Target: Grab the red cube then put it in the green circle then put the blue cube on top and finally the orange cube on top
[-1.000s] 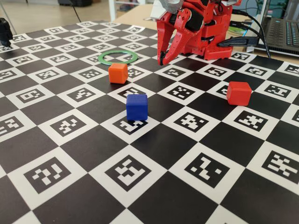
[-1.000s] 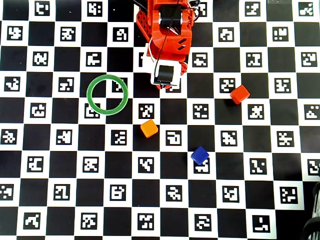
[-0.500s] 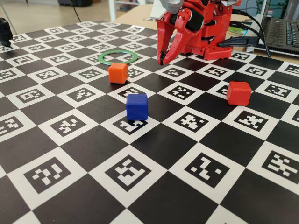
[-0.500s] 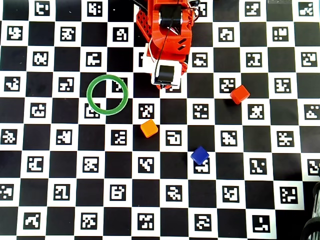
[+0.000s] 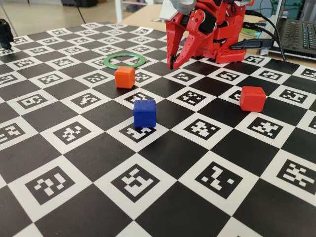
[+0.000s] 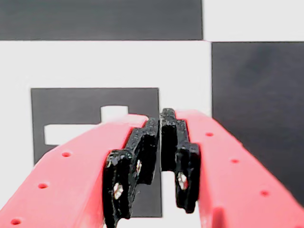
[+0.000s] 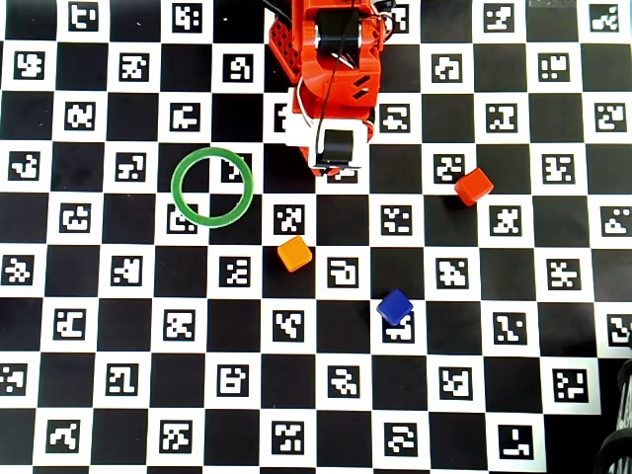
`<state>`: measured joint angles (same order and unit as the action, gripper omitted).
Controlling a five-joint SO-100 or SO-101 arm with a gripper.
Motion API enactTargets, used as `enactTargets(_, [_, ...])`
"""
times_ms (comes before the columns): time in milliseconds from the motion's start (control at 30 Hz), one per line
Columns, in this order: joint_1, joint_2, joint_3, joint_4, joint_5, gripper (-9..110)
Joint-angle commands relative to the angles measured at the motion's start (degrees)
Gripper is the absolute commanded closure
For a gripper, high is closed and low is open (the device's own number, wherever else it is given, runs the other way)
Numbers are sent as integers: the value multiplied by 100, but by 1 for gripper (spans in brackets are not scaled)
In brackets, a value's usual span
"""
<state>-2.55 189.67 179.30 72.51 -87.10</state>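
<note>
The red cube (image 5: 252, 98) (image 7: 474, 186) sits alone on the checkerboard, off to the right. In the fixed view the orange cube (image 5: 124, 77) (image 7: 294, 254) rests just in front of the green circle (image 5: 106, 61) (image 7: 176, 187), whose middle shows only checkerboard. Nearer the camera stands the blue cube (image 5: 144, 113) (image 7: 395, 307). My red gripper (image 5: 171, 65) (image 6: 160, 118) points down close to the board near the arm's base, right of the circle. Its black pads (image 6: 148, 142) nearly meet and hold nothing. All the cubes are well away from it.
The arm's red base (image 5: 222, 44) stands at the board's far edge. A laptop (image 5: 298, 34) and cables lie behind it on the right. A small black object (image 5: 5, 32) is at the far left edge, and another dark object (image 7: 617, 444) is at the overhead view's lower right corner.
The arm's wrist has shifted slightly to the right in the overhead view. The cubes and the circle have not moved.
</note>
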Motion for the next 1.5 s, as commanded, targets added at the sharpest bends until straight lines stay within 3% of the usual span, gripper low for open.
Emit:
enactTargets(0, [-114,79,220,387,-35,107])
enactTargets(133, [26,-501,-185,-308,-114,107])
enactTargets(233, [-62,-976,-765,-492,404,108])
enactTargets(433, [-281,-2531,-2733,-193,826,108])
enactTargets(533, [-492,-3437,-3858,264,1767,108])
enactTargets(967, [-1942,-6214,-8139,2487,7717,107])
enactTargets(1233, [-2821,-7348,-9422,3146,10433,81])
enactTargets(1467, [-3577,-8183,-9835,3208,11487,64])
